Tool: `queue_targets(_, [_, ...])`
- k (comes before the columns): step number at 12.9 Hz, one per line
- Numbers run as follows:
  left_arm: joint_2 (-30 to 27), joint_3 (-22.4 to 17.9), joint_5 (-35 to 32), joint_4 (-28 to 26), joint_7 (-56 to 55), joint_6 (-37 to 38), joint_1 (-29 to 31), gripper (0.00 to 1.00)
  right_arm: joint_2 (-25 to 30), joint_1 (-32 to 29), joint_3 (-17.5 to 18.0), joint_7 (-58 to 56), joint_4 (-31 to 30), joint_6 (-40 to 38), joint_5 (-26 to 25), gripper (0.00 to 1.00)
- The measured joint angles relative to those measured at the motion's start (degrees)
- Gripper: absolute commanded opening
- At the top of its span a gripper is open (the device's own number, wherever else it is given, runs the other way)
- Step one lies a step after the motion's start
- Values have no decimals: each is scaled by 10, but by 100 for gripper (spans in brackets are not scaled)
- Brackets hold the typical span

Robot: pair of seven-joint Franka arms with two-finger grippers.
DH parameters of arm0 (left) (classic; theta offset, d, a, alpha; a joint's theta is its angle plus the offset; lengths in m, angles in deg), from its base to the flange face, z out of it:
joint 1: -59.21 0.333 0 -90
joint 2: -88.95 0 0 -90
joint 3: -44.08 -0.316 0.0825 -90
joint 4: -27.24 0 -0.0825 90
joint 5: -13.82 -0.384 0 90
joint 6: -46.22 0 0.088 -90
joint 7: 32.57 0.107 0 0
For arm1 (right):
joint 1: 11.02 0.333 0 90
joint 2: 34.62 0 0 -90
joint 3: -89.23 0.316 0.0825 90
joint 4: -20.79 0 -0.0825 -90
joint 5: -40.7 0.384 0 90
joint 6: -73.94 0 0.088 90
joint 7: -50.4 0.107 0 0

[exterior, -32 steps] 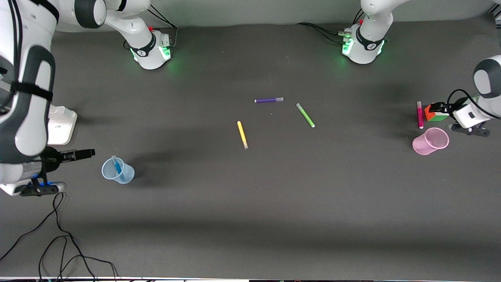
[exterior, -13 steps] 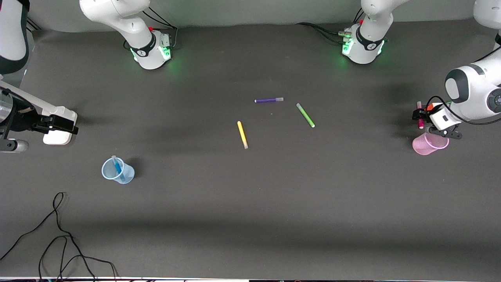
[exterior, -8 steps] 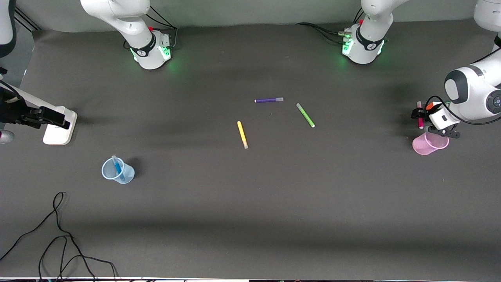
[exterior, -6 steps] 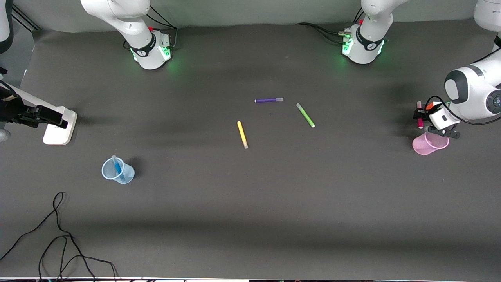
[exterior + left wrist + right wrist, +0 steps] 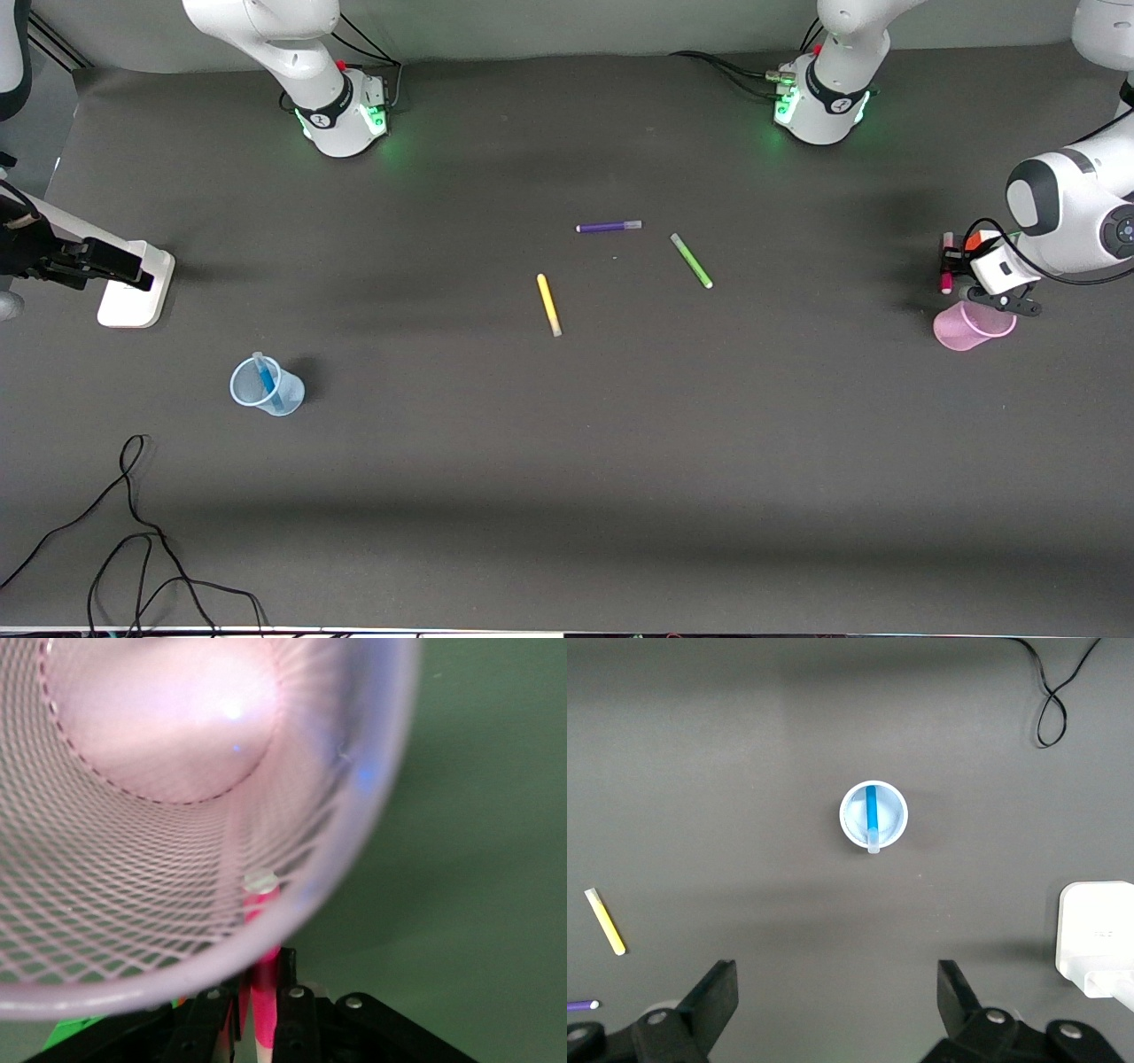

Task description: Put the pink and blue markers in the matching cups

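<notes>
The pink marker (image 5: 946,262) is at the left arm's end of the table, beside the pink cup (image 5: 969,327). My left gripper (image 5: 951,265) is shut on it. In the left wrist view the marker (image 5: 263,967) runs between the shut fingers of the left gripper (image 5: 259,994), and the cup's meshed wall (image 5: 133,886) fills the picture just past them. The blue marker (image 5: 265,378) leans inside the blue cup (image 5: 285,395) near the right arm's end. From above, the right wrist view shows the same blue marker (image 5: 872,815) in the blue cup (image 5: 847,821). My right gripper (image 5: 113,263) hangs open over a white block, nothing in it (image 5: 837,992).
A purple pen (image 5: 609,227), a green pen (image 5: 691,260) and a yellow pen (image 5: 548,304) lie mid-table. A multicoloured cube (image 5: 975,240) sits next to the pink marker. A white block (image 5: 135,297) lies at the right arm's end, and a black cable (image 5: 133,532) loops near the front edge.
My left gripper came down over the pink marker and shut on it; the marker's end has shifted slightly. The right arm drew back from the blue cup to over the white block.
</notes>
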Motion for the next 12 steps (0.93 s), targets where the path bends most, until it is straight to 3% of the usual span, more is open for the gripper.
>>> queue_targets(4, [-83, 10, 4, 35, -46, 144, -66, 0, 0, 11, -11, 0, 0, 0, -1, 100])
queue_targets(7, [-120, 18, 23, 100, -47, 241, -98, 0, 0, 14, -13, 0, 0, 0, -8, 100])
queue_targets(10, [-124, 23, 47, 178, 36, 265, -118, 0, 0, 17, -13, 0, 0, 0, -18, 100])
queue_targets(12, [-124, 18, 111, 207, 129, 257, -116, 0, 0, 17, -15, -3, 0, 0, -27, 100])
